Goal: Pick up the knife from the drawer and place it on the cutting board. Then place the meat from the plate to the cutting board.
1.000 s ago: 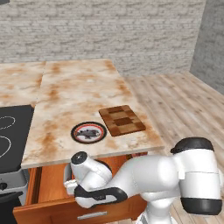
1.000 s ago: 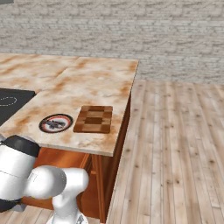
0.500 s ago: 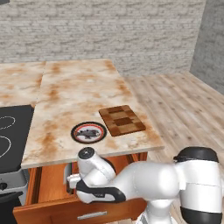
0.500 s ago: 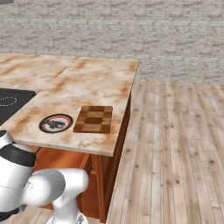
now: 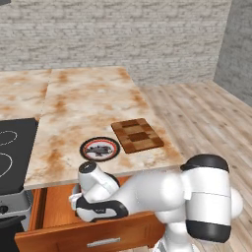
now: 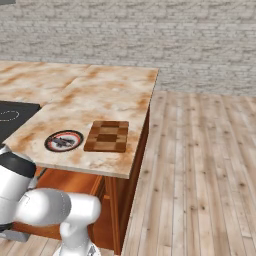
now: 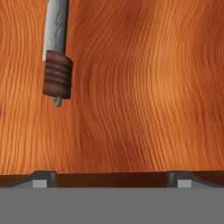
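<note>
- Marbled tan countertop (image 5: 88,106) ahead, ending at a right edge above a pale plank floor (image 6: 200,165); grey brick wall (image 5: 123,34) behind.
- Black cooktop (image 5: 12,150) set into the counter at far left in both base views.
- On the counter near its front edge: round plate (image 5: 100,148) with black rim and red ring, carrying the small dark meat (image 5: 101,149) at its centre.
- Just right of the plate, close but apart from it: checkered wooden cutting board (image 5: 137,135), bare on top.
- Same pair seen from the right base view: plate (image 6: 63,141), meat (image 6: 63,142), board (image 6: 106,135).
- Below the counter front, orange-brown drawer (image 5: 59,216) pulled out, silver bar handle on its front panel.
- White arm reaching across from lower right and bending down into the open drawer, hiding much of the drawer's inside in the left base view.
- In the hand view: wood-grain drawer floor (image 7: 144,87), with the knife (image 7: 57,57) lying flat on it, upper left of the view.
- Knife's grey blade running off the top edge, ribbed dark brown handle pointing toward the pincer.
- Gripper (image 7: 111,179) spread wide, grasping nothing, two dark fingertips (image 7: 41,178) far apart at the bottom of the hand view.
- Knife offset toward the left fingertip, apart from both tips, untouched.
</note>
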Robot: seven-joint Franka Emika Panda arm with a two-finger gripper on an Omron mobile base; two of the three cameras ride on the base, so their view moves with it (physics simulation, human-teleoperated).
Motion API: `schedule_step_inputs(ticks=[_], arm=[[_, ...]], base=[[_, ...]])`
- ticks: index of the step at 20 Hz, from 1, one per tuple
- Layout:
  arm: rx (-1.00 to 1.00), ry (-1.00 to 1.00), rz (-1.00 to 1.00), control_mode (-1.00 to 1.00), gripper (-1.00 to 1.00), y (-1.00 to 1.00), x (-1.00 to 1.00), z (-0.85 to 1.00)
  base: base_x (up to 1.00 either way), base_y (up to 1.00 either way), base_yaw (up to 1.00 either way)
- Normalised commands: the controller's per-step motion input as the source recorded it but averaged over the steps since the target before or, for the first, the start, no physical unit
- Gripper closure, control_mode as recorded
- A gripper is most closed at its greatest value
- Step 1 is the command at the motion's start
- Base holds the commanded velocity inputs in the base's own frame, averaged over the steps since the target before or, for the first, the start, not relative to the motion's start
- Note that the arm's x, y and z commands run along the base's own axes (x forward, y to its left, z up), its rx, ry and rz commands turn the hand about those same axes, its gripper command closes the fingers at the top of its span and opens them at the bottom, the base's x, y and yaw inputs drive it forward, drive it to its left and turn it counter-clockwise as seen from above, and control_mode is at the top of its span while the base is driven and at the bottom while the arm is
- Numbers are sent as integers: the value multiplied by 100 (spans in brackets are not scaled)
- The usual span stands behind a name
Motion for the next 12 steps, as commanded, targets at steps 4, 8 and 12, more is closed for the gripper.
schedule_step_inputs(ticks=[4, 8, 12], arm=[[-3, 0, 0, -100, -100, 41, 8, 0], [0, 0, 0, -100, -100, 31, 13, 0], [0, 0, 0, -100, -100, 25, 7, -1]], base=[[0, 0, 0], [0, 0, 0], [0, 0, 0]])
